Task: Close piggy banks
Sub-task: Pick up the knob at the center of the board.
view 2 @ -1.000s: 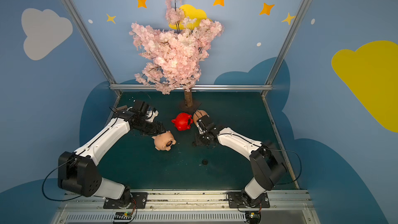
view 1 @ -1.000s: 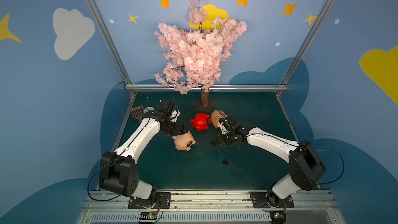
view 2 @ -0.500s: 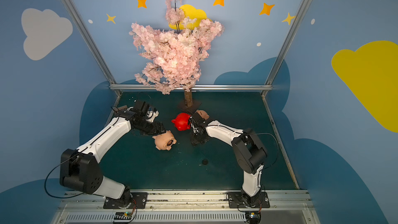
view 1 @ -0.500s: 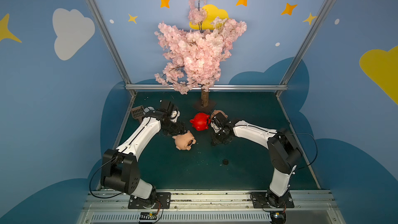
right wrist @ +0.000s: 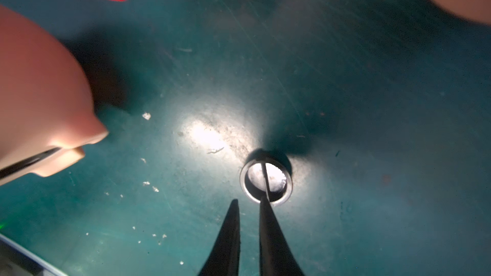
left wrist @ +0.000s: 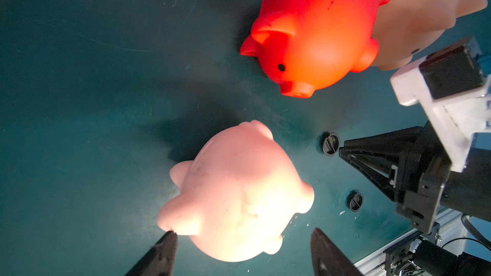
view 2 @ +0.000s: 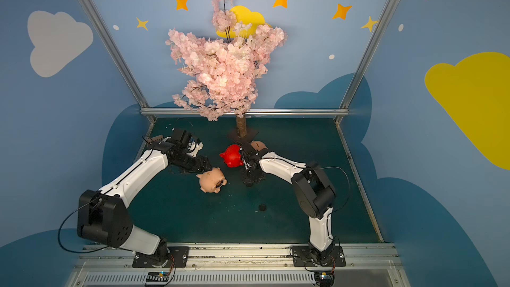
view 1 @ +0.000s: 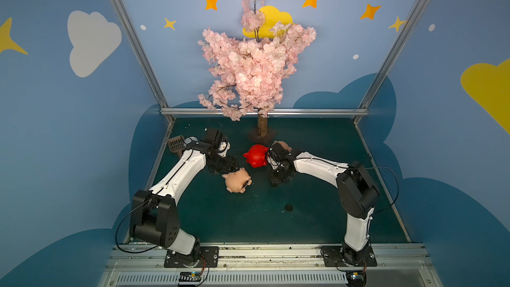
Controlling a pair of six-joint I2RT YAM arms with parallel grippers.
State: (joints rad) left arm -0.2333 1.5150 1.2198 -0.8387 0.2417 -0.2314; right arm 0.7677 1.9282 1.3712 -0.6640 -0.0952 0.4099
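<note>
The right jaws stand a narrow gap apart, tips down on the dark green counter [view 1: 317,216]. One tip touches the rim of a small round black plug [right wrist: 265,180] with a raised bar across it, and nothing is clamped yet. The step looks like picking up this plug. It likely goes best if the jaws shift so the bar or rim sits squarely between both tips before closing, then lift straight up, since a flat plug may skid.

The left jaws are wide apart, either side of a peach pig [left wrist: 233,195] lying on its side, its dark opening showing in both top views. The red pig [view 1: 256,155] lies just beyond, with a second peach pig [view 1: 283,146] against it. A second plug [view 1: 288,207] lies loose, well apart.
</note>
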